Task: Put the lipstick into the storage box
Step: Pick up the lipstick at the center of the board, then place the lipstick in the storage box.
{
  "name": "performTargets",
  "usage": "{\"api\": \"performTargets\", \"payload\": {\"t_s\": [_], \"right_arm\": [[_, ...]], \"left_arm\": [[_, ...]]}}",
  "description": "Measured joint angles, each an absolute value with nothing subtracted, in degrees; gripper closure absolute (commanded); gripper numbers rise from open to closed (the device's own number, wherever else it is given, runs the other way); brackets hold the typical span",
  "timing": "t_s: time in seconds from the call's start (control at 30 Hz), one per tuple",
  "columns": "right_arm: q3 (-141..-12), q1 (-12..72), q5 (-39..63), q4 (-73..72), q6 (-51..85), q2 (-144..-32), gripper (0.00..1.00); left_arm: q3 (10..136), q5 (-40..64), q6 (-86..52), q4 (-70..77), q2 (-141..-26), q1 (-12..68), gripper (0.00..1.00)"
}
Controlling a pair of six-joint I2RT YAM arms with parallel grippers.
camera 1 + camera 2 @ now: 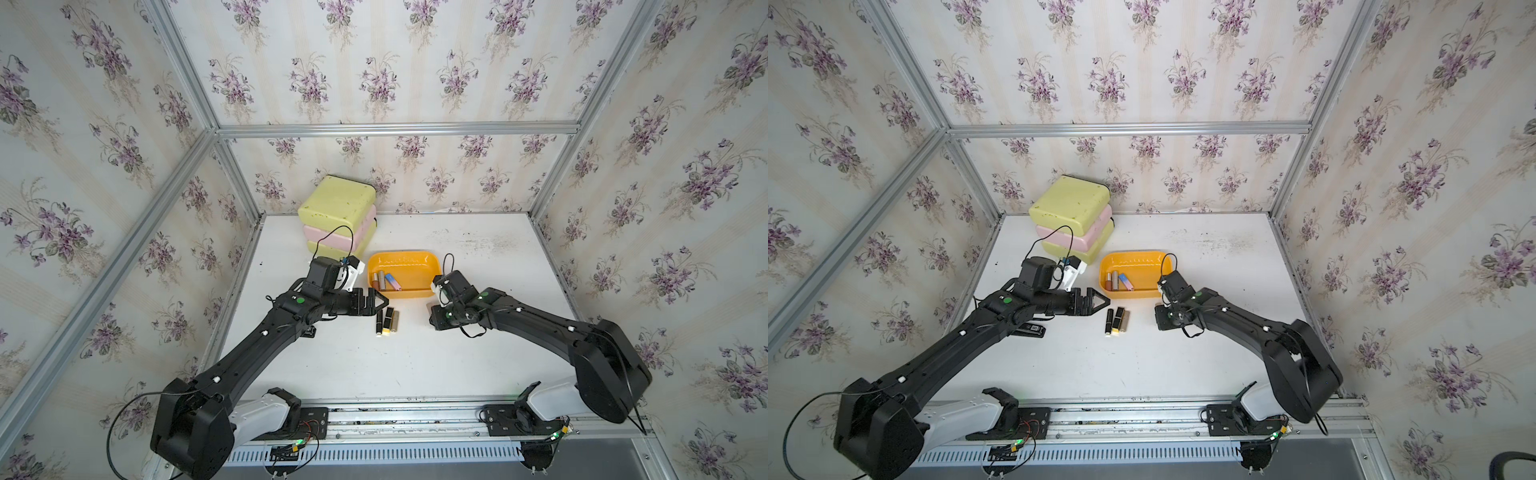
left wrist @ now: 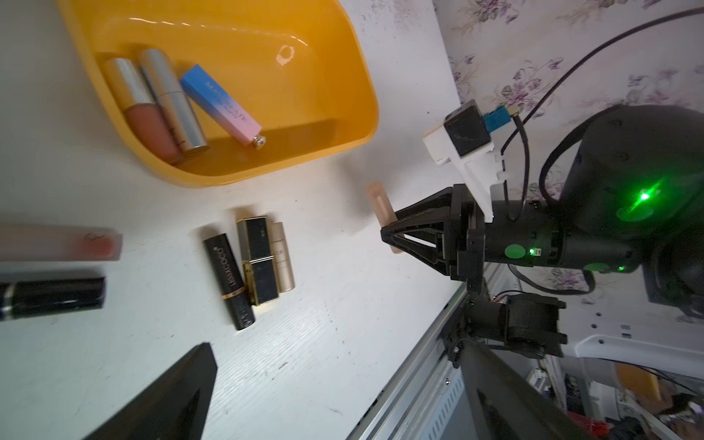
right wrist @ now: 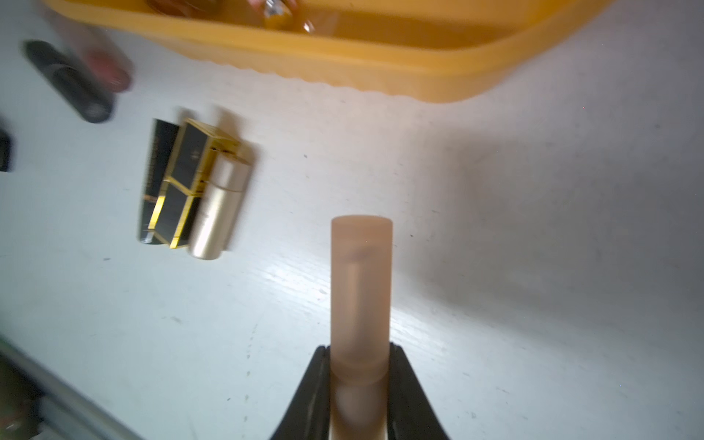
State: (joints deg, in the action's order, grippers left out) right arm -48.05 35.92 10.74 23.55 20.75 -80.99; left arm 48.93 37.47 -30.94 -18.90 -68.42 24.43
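Lipstick (image 3: pixel 361 289) clamped in right claw (image 3: pixel 360 375), near storage box (image 3: pixel 438 82) rim.

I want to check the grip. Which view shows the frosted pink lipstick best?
The right wrist view: the frosted pink lipstick shows in the lower centre, clamped between the right end effector's jaws. The left wrist view shows it small, from the side. In both top views the arm hides it.
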Motion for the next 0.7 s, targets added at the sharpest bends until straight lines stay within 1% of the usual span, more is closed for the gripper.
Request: {"api": "performTargets", "payload": {"t_s": [0.17,0.37,0.53,0.7], "right_arm": [[-46.0,26.8,28.9,14.3,20.9,-74.2,0.77],[-46.5,24.7,47.6,2.5,24.6,-72.6,0.76],[-46.8,24.7,55.3,-3.7,27.4,-72.4,0.76],[-46.8,24.7,58.7,-7.4,30.0,-72.3,0.76]], "left_arm": [[48.6,44.4,-35.9,-7.7,-71.7,25.2,0.0],[49.1,47.5,-38.1,2.5,-72.6,27.3,0.01],[50.4,47.5,-39.3,5.9,-74.3,28.4,0.01],[52.1,47.6,-39.8,9.3,-75.9,30.1,0.03]]}}
